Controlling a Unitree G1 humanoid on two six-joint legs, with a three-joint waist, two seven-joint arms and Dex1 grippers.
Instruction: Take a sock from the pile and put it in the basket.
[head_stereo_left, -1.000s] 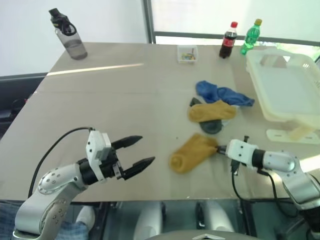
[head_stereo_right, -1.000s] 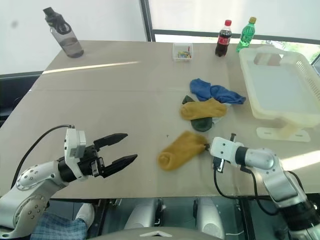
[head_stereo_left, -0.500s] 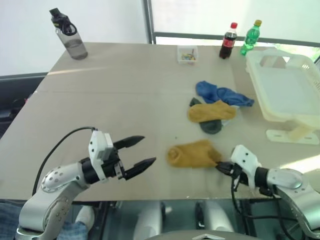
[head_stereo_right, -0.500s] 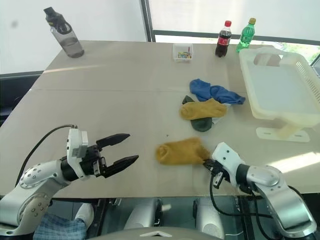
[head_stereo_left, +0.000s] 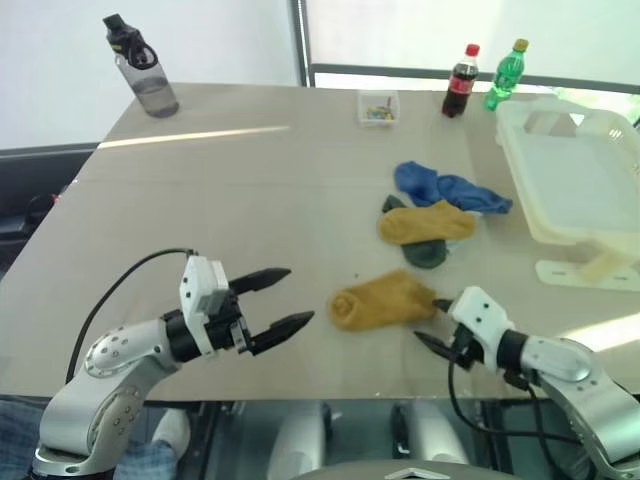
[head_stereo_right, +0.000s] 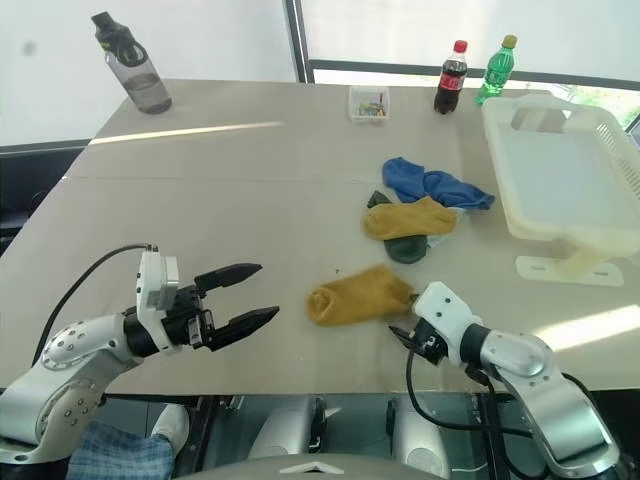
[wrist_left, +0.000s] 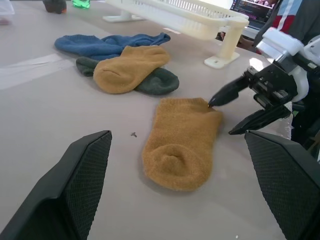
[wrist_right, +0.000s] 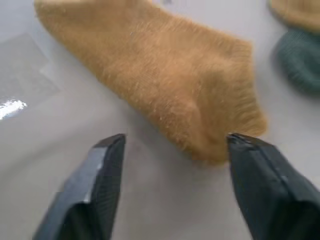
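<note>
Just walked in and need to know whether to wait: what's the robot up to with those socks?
The right gripper stands open at the cuff of a lone mustard sock, which lies flat on the table, apart from the pile. One fingertip is at the cuff's edge; nothing is held. The left gripper hovers open off to the sock's other side. The basket has no sock in it.

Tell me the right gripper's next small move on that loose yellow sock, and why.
Probably back away from the sock's cuff with the fingers open. The right gripper is open at the near edge of the mustard sock, which lies flat on the table, gripped by nothing, apart from the pile and far from the basket.
</note>
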